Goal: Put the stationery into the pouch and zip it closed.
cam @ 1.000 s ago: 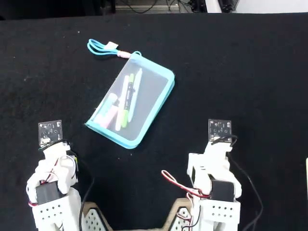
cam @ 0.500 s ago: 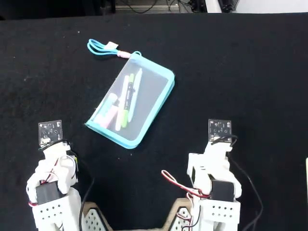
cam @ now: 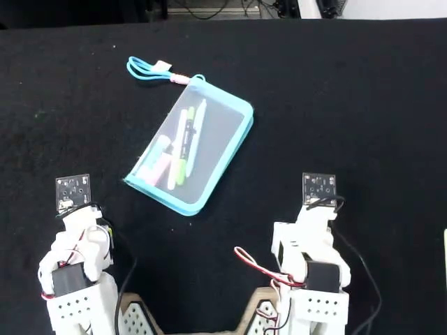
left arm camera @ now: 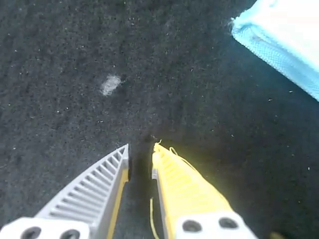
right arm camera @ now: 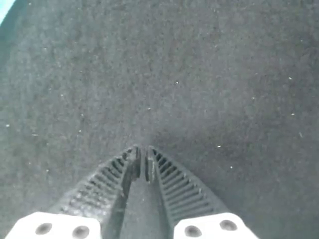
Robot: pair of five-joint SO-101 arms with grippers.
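Two claws sit low at the near edge of the table. The left claw is narrow, its grey and yellow fingers a slit apart over bare cloth and holding nothing. The right claw is pinched together, also holding nothing. Farther out, at about 1 o'clock from the left arm and 11 o'clock from the right, the pouch lies flat on a slant, its long axis running from 7 to 1 o'clock. The pens already lie inside, seen through the clear face, side by side along that axis. By its look the pouch is light, soft and floppy, with a slick face a claw would slide on; the blue fabric rim offers better purchase for pinning. Farthest, at the pouch's 12 o'clock corner, sits the pink pull, with the blue loop trailing toward 9 o'clock. The zip looks closed, though I cannot tell for sure. That loop is limp cord, likely the easiest thing to pinch if a tug is needed.
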